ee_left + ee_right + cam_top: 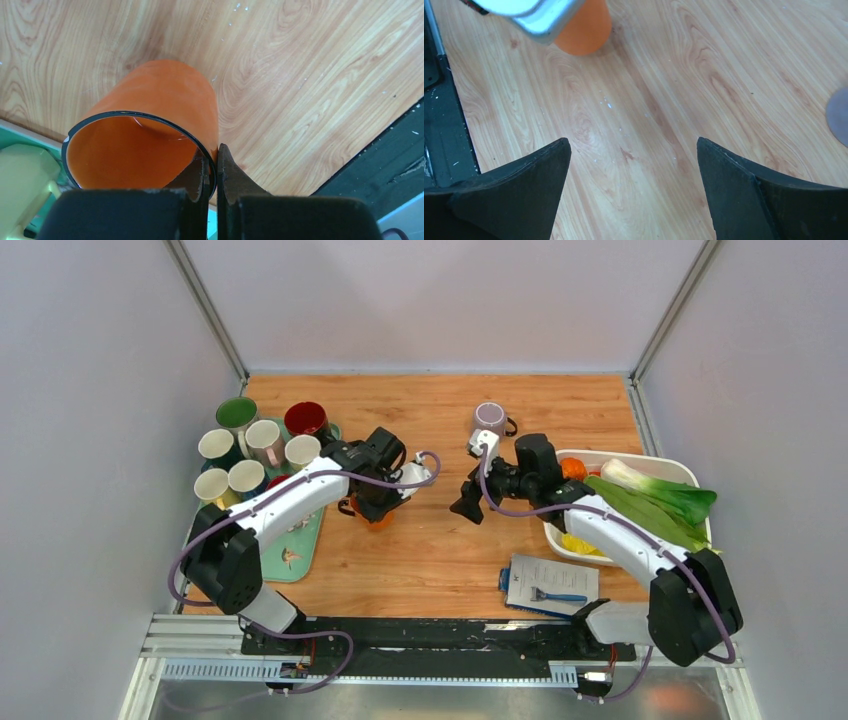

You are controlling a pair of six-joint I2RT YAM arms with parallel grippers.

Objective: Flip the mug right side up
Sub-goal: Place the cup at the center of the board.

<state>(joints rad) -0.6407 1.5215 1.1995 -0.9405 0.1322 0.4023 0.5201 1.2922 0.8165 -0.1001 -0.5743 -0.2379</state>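
Observation:
The orange mug (160, 95) has a black rim and its mouth faces up toward the left wrist camera. My left gripper (214, 150) is shut on its wall, one finger inside the rim and one outside. In the top view the mug (379, 519) shows only as an orange sliver under the left gripper (378, 502), just right of the tray. The right wrist view shows the mug's lower body (585, 27) at the wood; whether it rests there I cannot tell. My right gripper (470, 502) (631, 142) hangs open over bare wood to the mug's right, holding nothing.
A green tray (300, 550) at the left holds several upright mugs. A lilac mug (489, 418) stands at the back centre. A white bin (640, 462) of vegetables sits at the right. A booklet (570, 578) with a blue tool lies near the front edge.

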